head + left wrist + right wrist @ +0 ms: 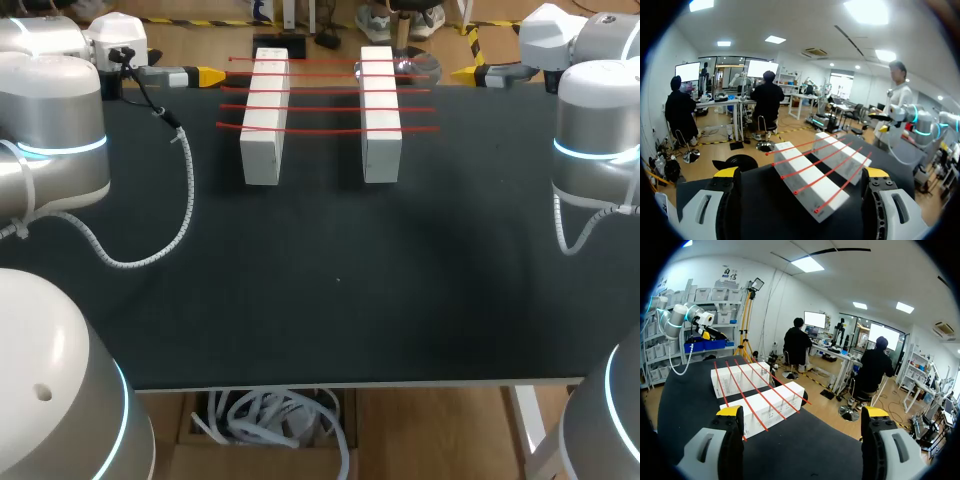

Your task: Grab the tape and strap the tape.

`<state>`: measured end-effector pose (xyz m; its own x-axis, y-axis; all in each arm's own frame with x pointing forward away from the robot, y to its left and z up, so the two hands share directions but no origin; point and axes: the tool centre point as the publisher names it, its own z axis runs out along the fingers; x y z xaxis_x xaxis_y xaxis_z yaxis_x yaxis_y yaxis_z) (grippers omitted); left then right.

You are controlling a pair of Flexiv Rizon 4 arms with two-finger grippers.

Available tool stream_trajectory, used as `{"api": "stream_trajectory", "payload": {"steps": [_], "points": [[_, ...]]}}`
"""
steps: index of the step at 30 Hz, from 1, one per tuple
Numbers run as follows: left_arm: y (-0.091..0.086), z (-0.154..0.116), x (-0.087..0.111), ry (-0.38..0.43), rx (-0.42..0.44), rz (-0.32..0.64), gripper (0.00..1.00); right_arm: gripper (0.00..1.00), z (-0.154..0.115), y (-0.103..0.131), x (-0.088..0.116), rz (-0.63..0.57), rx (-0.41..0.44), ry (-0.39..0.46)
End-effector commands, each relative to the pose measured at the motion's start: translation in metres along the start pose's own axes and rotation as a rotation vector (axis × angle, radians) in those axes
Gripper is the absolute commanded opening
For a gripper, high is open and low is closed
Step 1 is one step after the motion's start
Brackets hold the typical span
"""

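Snagging one thin red tape (330, 108) could drag its neighbours or shove the white blocks (263, 120) they span toward the far edge of the table (330, 290), I judge. My left gripper (208, 76) and right gripper (462, 73) hang spread wide and empty either side of them; room for moving lies nearer me.

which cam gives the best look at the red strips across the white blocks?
Head view: it looks straight down on the red strips, showing them end to end where they span both white blocks. Both wrist views show them too, but at a slant.
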<state>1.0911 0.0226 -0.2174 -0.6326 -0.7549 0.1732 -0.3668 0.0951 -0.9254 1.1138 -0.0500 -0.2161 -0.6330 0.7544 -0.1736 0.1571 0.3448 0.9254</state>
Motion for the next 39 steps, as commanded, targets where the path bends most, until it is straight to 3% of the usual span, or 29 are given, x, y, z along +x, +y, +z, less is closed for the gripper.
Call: {"api": "stream_trajectory", "payload": {"steps": [1,20,24,29,34,39], "points": [[0.0,0.0,0.0,0.0,0.0,0.0,1.0,1.0,0.0,0.0,0.0,0.0,0.0,0.0],[0.0,0.0,0.0,0.0,0.0,0.0,1.0,1.0,0.0,0.0,0.0,0.0,0.0,0.0],[0.004,0.0,0.001,0.009,-0.017,0.062,1.0,1.0,0.0,0.0,0.0,0.0,0.0,0.0],[0.012,-0.007,-0.001,0.164,0.01,0.141,1.0,1.0,0.0,0.0,0.0,0.0,0.0,0.0],[0.031,-0.009,0.003,0.343,-0.055,0.241,1.0,1.0,0.0,0.0,0.0,0.0,0.0,0.0],[0.045,-0.005,0.004,0.376,-0.053,0.261,1.0,1.0,0.0,0.0,0.0,0.0,0.0,0.0]]}}
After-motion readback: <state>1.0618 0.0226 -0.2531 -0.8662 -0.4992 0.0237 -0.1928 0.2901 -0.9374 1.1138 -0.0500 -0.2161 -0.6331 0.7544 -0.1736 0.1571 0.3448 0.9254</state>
